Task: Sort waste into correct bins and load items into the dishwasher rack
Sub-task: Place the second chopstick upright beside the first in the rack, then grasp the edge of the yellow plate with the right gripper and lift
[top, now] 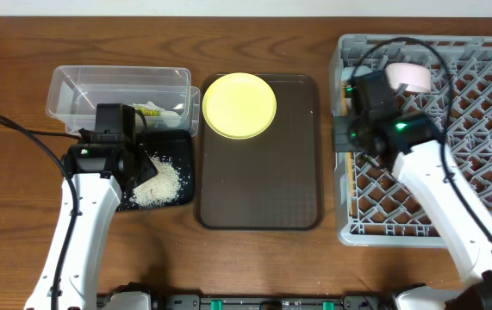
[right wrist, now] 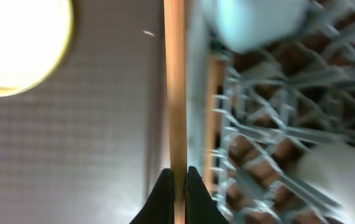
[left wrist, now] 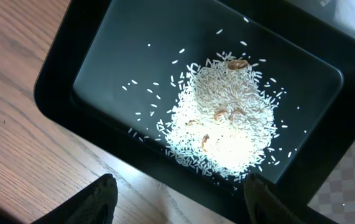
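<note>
While the left tool [left wrist: 178,194] hangs spread above the rice [left wrist: 224,134] in the black tray [left wrist: 96,68], the right tool [right wrist: 177,177] pinches a chopstick [right wrist: 175,93] at the rack [top: 487,129] edge.

Seeing glossy black plastic on the shallow tray [left wrist: 102,74], matt white rice grains [left wrist: 224,134] heaped mid-frame. Finding lightly sheened wood grain on the table [left wrist: 15,93] at left. Reading the serving tray [top: 258,181] as dark brown, finely textured; the tub [top: 65,90] at upper left as clear plastic; the dishwasher rack [top: 487,172] as grey plastic; the chopstick [right wrist: 175,93] as smooth pale wood.
</note>
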Tool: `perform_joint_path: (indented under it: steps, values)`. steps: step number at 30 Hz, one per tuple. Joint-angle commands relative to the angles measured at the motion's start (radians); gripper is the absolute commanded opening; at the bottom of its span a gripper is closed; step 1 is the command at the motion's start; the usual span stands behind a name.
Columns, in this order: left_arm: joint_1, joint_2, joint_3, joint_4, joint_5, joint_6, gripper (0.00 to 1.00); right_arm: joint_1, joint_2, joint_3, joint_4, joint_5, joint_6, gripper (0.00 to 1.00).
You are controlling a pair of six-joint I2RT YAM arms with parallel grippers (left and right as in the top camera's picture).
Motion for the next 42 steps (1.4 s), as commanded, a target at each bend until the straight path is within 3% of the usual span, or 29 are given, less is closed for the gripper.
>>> perform_joint_path:
  steps: [1,9,10,13,14,25,33,42]
  values:
    - [0.005,-0.007,0.01,-0.006,-0.002,-0.009,0.68,-0.063,0.028,0.003,-0.026,-0.017,-0.079,0.01]
    - [0.005,-0.007,0.01,-0.006,-0.002,-0.009,0.68,-0.081,0.114,0.002,-0.068,-0.029,-0.085,0.02]
    - [0.005,-0.007,0.01,-0.006,-0.002,-0.009,0.68,-0.08,0.121,0.002,-0.066,-0.029,-0.085,0.06]
    - [0.005,-0.007,0.01,-0.006,-0.002,-0.009,0.68,-0.079,0.128,0.002,-0.051,-0.033,-0.084,0.31]
    - [0.005,-0.007,0.01,-0.006,-0.002,-0.009,0.68,-0.079,0.127,0.003,-0.045,-0.033,-0.085,0.34]
    - [0.005,-0.007,0.01,-0.006,-0.002,-0.009,0.68,-0.067,0.085,0.048,0.007,-0.034,-0.085,0.38]
    - [0.005,-0.007,0.01,-0.006,-0.002,-0.009,0.68,0.037,0.081,0.051,0.299,-0.162,-0.105,0.49]
    - [0.005,-0.007,0.01,-0.006,-0.002,-0.009,0.68,0.164,0.29,0.051,0.535,-0.159,0.037,0.55]
